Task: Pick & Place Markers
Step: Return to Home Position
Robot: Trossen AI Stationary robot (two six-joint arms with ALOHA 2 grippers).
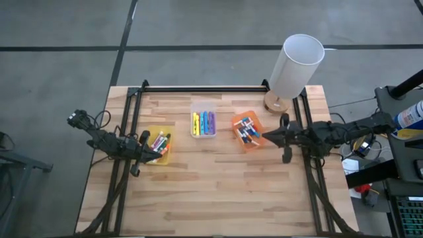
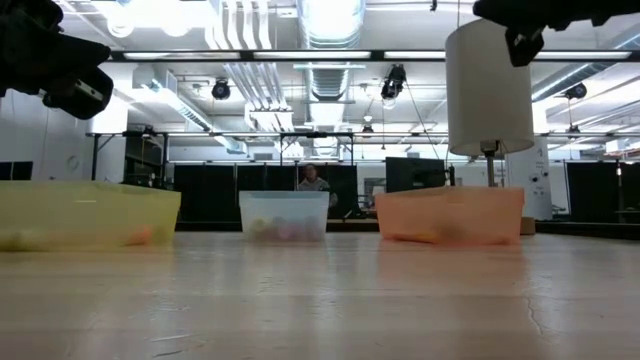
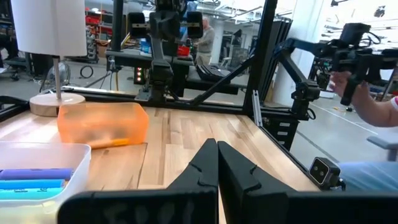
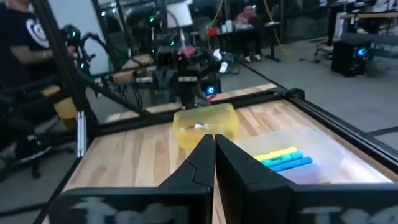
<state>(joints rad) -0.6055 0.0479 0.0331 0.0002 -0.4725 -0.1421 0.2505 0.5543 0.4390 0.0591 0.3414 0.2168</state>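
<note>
**Markers all binned, left arm still, right arm moving over the wood**

The surface [image 1: 218, 192] is a pale butcher-block top inside a black frame. Three small bins sit in a row across its middle. Behind them at the far right corner stands a lamp [image 1: 295, 66] with a tall white shade on a round wooden base. The floor around it is grey concrete with dark lines. At table height you get a big workshop: strip lights, ceiling ducts, dark racks, and a person [image 2: 313, 180] way off behind the middle bin.

Where the markers are:
- The yellow bin [image 1: 153, 131] on the left has mixed markers [image 1: 160, 141].
- The clear bin [image 1: 203, 106] in the middle has yellow, blue and purple highlighters [image 1: 203, 123] lying side by side.
- The orange bin [image 1: 236, 119] on the right has slim white markers [image 1: 247, 130].

I can't see any loose on the wood.

The left gripper [image 1: 153, 155] comes in from the left and hangs over the near edge of the yellow bin, raised off the surface. Its fingers [image 3: 205, 165] are pressed together with nothing between them. The right gripper [image 1: 267, 137] reaches in level from the right, with its tip just beside the orange bin. Its fingers [image 4: 202, 158] are likewise closed on nothing.
</note>
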